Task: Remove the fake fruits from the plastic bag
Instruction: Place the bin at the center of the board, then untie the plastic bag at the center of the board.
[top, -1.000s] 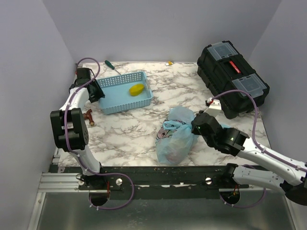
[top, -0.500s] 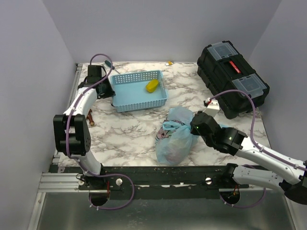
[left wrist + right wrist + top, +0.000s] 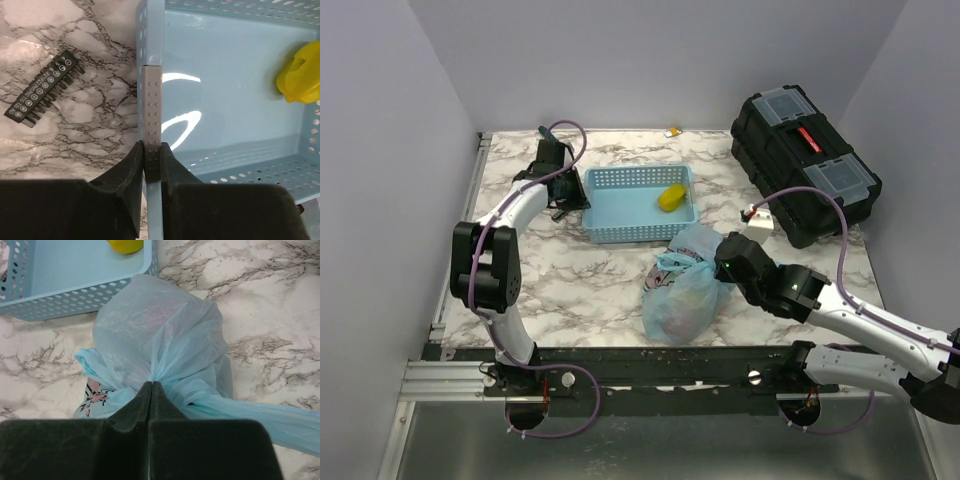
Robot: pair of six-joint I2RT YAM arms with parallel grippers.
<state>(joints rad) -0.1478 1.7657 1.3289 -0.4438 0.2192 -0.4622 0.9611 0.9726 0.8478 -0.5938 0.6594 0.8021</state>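
The light-blue plastic bag [image 3: 685, 285] lies bulging near the table's front middle, its pink print showing; it also fills the right wrist view [image 3: 160, 340]. Fruits inside show only as faint shapes. My right gripper [image 3: 728, 260] [image 3: 151, 386] is shut on the bag's gathered top. A yellow fake fruit [image 3: 671, 197] [image 3: 302, 72] lies in the light-blue mesh basket [image 3: 610, 208]. My left gripper [image 3: 570, 195] [image 3: 152, 150] is shut on the basket's left rim [image 3: 151, 100].
A black toolbox [image 3: 805, 165] stands at the back right. A black bit holder [image 3: 44, 87] lies on the marble left of the basket. A small yellow object [image 3: 672, 131] lies at the back edge. Purple walls close in on both sides.
My left gripper has dragged the basket to the right, toward the bag; the yellow fruit slid along inside it. My right gripper has stayed on the bag's top.
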